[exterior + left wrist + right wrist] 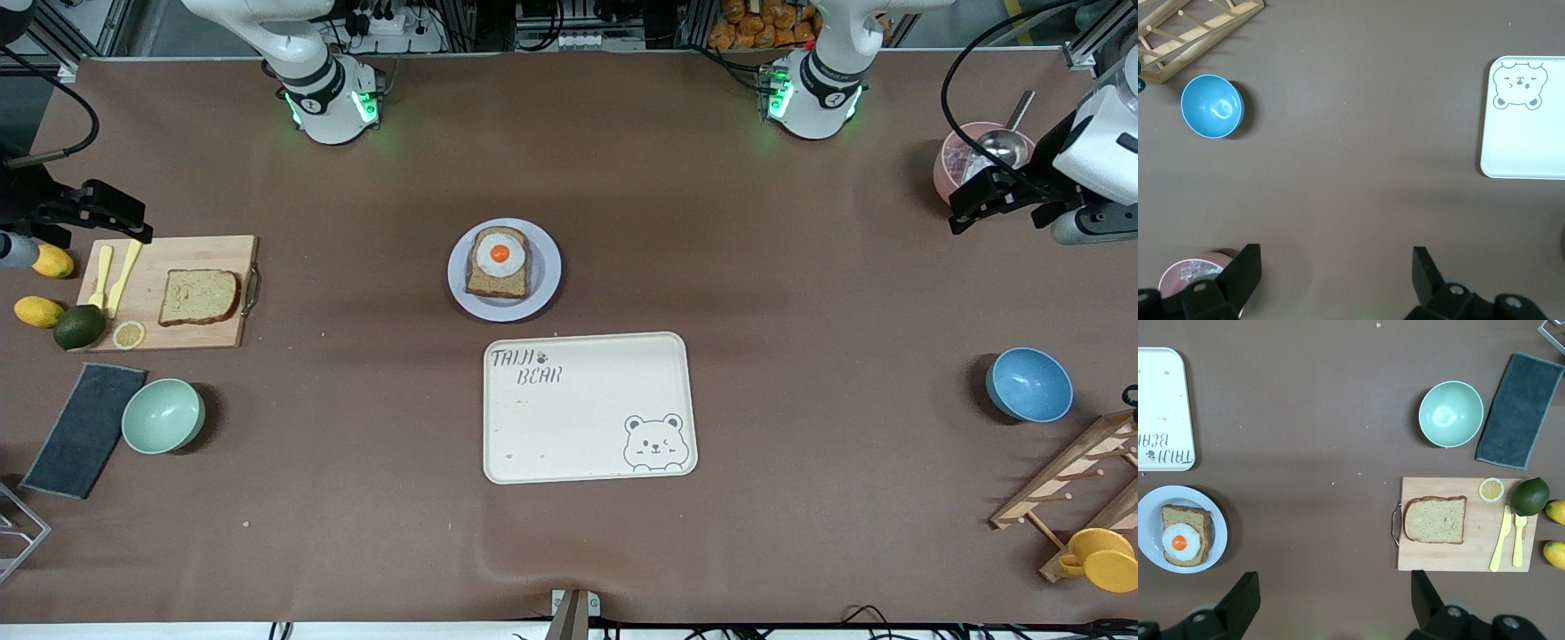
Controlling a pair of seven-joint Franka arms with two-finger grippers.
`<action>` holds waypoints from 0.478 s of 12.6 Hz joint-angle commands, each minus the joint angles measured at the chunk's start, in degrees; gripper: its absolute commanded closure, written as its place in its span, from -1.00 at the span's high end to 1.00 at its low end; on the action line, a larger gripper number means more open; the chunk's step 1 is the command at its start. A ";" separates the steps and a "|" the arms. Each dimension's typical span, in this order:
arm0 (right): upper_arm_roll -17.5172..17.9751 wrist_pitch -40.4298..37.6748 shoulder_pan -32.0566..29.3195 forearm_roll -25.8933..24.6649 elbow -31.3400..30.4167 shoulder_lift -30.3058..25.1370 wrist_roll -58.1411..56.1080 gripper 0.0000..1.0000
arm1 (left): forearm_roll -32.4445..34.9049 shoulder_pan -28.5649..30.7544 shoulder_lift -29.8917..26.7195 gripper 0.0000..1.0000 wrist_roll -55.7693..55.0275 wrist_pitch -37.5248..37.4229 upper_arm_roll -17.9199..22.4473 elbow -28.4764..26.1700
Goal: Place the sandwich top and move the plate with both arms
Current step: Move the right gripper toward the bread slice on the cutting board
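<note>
**Both arms parked wide, jaws spread and empty**

The left gripper (pixel 1335 283) hangs high over the left arm's end of the table, its arm folded out to that edge. Its two black fingers (pixel 1245 273) stand fully apart with only bare brown table covering between them. Just beside one finger sits a pink pot (pixel 965 164) with a metal ladle in it. Well off from the jaws lie a glossy blue bowl (pixel 1212 106), empty, a slatted wooden rack (pixel 1188 30), and one corner of the cream tray (pixel 1525 133) with its bear drawing.

The right gripper (pixel 1331 603) hangs high over the right arm's end of the table, fingers equally wide and holding nothing. The sandwich top (pixel 1435 519), a square, grainy brown slice with a darker crust, lies flat on a wooden cutting board (pixel 1465 557) with a metal handle, close to one open finger. On the same board are a lemon slice (pixel 1491 489) and two pale yellow utensils (pixel 1509 537). An avocado lies on the board's corner and two yellow fruits (pixel 40 284) beside the board. An empty mint-green bowl (pixel 1451 413) and a dark folded cloth (pixel 1519 410) lie farther from the jaws.

The plate (pixel 1217 543), round, flat and pale, sits near the other finger at mid-table, bearing a bread slice (pixel 1195 517) topped with a fried egg (pixel 1180 542). The smooth rectangular tray stands just beside it, nearer the front camera, empty.
</note>
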 commanded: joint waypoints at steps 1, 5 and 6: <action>0.25 -0.28 -0.65 1.27 0.20 0.07 0.89 1.00 | -0.57 -0.15 0.55 1.00 0.62 -0.13 0.39 1.41; 0.16 0.07 -0.91 1.10 -0.93 0.42 0.80 1.00 | -0.49 0.11 1.25 1.00 0.00 -0.13 0.56 2.19; 0.08 0.25 -1.78 0.92 -2.07 0.43 0.80 1.00 | -0.23 0.81 1.78 1.00 -0.09 -0.22 0.56 2.99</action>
